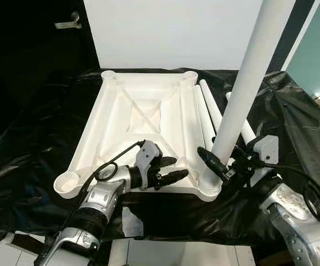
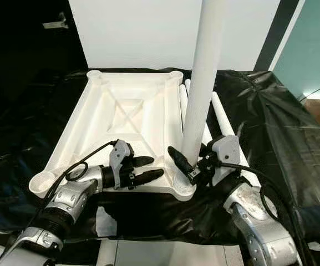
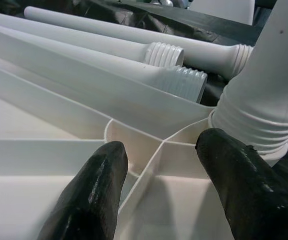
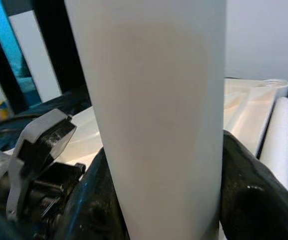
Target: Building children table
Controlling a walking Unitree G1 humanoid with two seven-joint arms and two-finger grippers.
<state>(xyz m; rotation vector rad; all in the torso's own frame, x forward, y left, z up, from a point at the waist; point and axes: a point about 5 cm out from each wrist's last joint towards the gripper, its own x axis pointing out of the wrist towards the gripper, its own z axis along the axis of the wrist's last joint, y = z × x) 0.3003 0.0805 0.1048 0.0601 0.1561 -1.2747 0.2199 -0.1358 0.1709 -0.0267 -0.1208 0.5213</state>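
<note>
Our right gripper [image 2: 194, 162] is pinching the upright leg [image 2: 201, 88] low down, right above the near corner socket of the upside-down tabletop [image 2: 129, 116]. Left gripper [image 2: 146, 169] sits spread on the near rim, bracing it. Spare legs [image 2: 222, 119] lie alongside on the black-covered counter [image 2: 282, 138]. If the leg tilts, we'd guess the threads cross and jam.

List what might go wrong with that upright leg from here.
1. The leg stands in the corner socket of the upside-down tabletop with thread still showing; it may cross-thread or tip if the right gripper lets go.
2. The left gripper only rests on the tabletop's near edge, so turning the leg might slide the tabletop on the black sheet.
</note>
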